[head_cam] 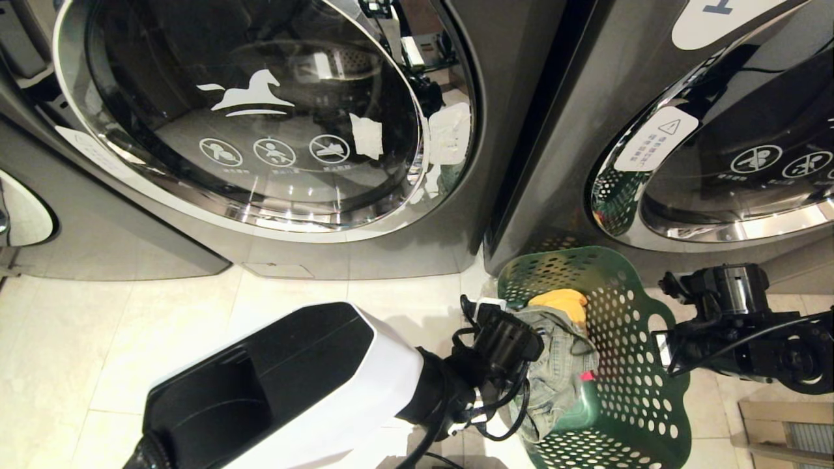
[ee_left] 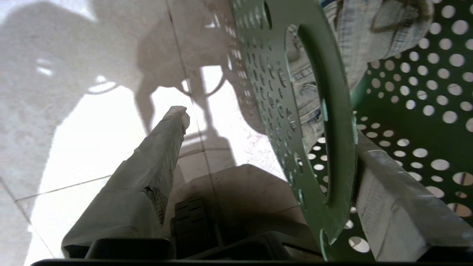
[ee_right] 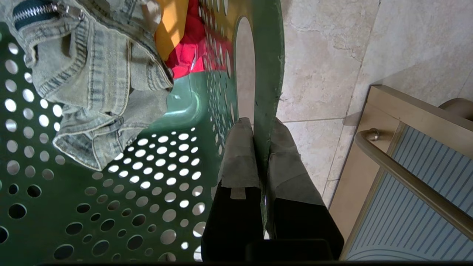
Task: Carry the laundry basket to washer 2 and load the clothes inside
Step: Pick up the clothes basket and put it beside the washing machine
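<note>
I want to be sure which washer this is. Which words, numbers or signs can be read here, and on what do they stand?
No word reads whole.
White horse logo and three crossed-out round signs: left washer's door.
Warning-triangle label, text too small: right washer's door rim.
White label on the right washer: cut off, unreadable.

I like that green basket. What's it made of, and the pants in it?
The basket looks like hard moulded plastic, slightly shiny: thin smooth walls punched with even round holes. The pants look like faded denim, soft and matte: you can see woven ribbing, stitched seams and a metal zipper.
</note>
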{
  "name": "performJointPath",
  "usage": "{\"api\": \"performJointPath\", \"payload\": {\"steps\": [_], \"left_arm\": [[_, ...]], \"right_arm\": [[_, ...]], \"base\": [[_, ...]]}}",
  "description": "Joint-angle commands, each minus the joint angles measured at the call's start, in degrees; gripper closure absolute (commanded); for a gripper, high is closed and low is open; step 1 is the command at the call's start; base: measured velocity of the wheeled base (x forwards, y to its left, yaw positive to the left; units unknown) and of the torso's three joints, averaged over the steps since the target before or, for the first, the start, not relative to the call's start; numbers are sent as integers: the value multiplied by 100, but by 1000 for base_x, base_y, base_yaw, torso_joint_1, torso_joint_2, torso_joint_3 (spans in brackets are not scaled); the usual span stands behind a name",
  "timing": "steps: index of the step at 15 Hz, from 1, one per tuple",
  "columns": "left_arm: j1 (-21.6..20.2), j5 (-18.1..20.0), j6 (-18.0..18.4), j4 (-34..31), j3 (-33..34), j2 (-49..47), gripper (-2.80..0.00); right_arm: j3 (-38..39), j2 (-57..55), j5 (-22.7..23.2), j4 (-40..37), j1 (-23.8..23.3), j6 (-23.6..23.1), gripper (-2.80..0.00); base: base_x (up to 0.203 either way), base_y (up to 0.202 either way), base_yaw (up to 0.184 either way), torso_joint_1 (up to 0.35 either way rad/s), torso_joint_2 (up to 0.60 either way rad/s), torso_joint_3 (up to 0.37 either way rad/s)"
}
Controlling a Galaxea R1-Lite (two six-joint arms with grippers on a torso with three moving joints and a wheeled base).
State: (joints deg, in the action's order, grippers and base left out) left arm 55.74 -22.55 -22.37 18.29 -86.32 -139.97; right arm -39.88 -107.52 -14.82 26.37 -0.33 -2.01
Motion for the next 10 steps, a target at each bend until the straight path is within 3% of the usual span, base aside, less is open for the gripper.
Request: {"api": "performJointPath", "payload": {"steps": [1,3,4,10], "left_arm": [[-49,-80,-13,-1,10,89,-280],[-97,-83,-4,-1,19,119,-280],[-107,-83,-4,-1,28,136,-280],[-138,-126,-19,23,156,491,-280]], "right_arm": [[31,-27,-3,7,-11,-63,0],[50,-76,-3,9,-20,-63,0],[50,-83,-18,9,-26,-54,-280],[309,178,15,9,-22,-48,-280]], "base": [[0,0,0,0,0,0],[0,0,0,0,0,0],[0,0,0,0,0,0],[0,0,0,0,0,0]]}}
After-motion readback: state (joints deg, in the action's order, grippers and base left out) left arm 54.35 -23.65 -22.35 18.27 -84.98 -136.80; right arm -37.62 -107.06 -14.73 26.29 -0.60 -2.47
